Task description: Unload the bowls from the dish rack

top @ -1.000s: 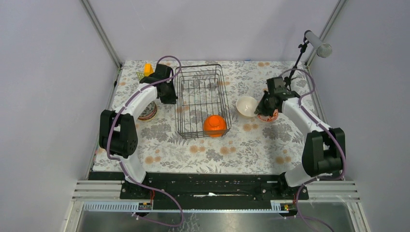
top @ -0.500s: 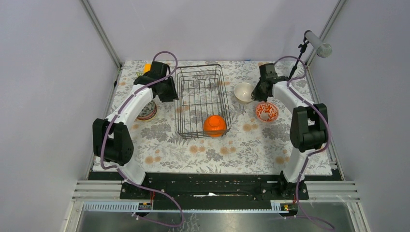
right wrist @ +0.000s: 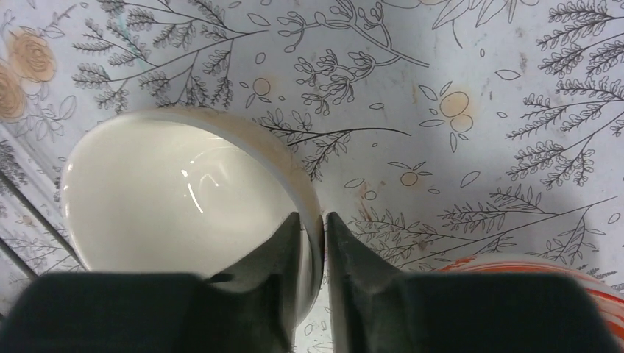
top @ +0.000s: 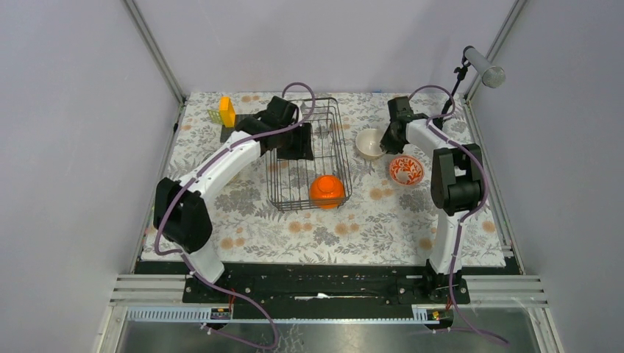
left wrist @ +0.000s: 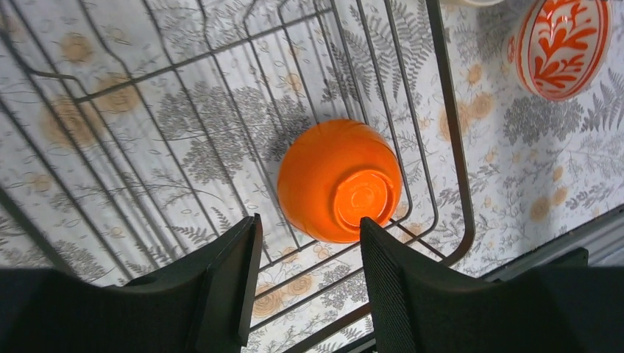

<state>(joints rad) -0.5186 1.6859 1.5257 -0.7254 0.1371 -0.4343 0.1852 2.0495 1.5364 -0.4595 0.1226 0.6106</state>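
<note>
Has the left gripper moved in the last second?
Yes. The left gripper moved right, from outside the dish rack's left wall to over its inside.

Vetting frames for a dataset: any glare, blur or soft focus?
Top external: even light, sharp overall. Left wrist: orange bowl crisp with mild sheen, left fingers dark. Right wrist: small glare streak inside the beige bowl, right fingers dark, little detail.

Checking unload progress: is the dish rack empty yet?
No, the orange bowl lies bottom up inside the dish rack.
</note>
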